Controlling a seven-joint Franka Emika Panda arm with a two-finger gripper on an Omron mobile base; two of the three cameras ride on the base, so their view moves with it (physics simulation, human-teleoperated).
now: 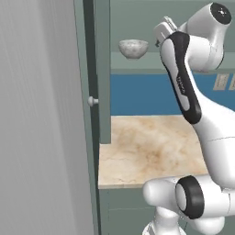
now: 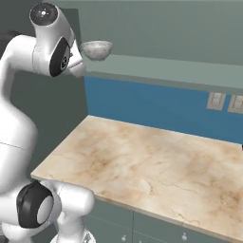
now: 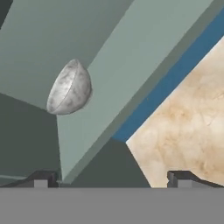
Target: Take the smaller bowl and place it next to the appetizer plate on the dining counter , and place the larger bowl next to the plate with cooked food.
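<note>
Above the marbled worktop [image 2: 156, 166], on the cabinet shelf [image 2: 190, 66]: the smaller bowl [image 1: 133, 48], upright, stored within reach. Claw [image 3: 111, 177] beside that bowl, spread wide, holding nothing, likely lined up for grasping.

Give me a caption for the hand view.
Open gripper facing a speckled bowl on a green shelf.

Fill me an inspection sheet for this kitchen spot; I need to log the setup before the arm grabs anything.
Surface: beige marbled counter, bare where visible.
Job's things: small speckled bowl standing upright on the shelf of the open grey-green cabinet, above the counter.
Clutter: nothing seen.
Grippers: gripper open, holding nothing, apart from the bowl and pointed toward it.
Cables: nothing seen.
Surroundings: blue backsplash with wall outlets; open cabinet door with a knob.
</note>
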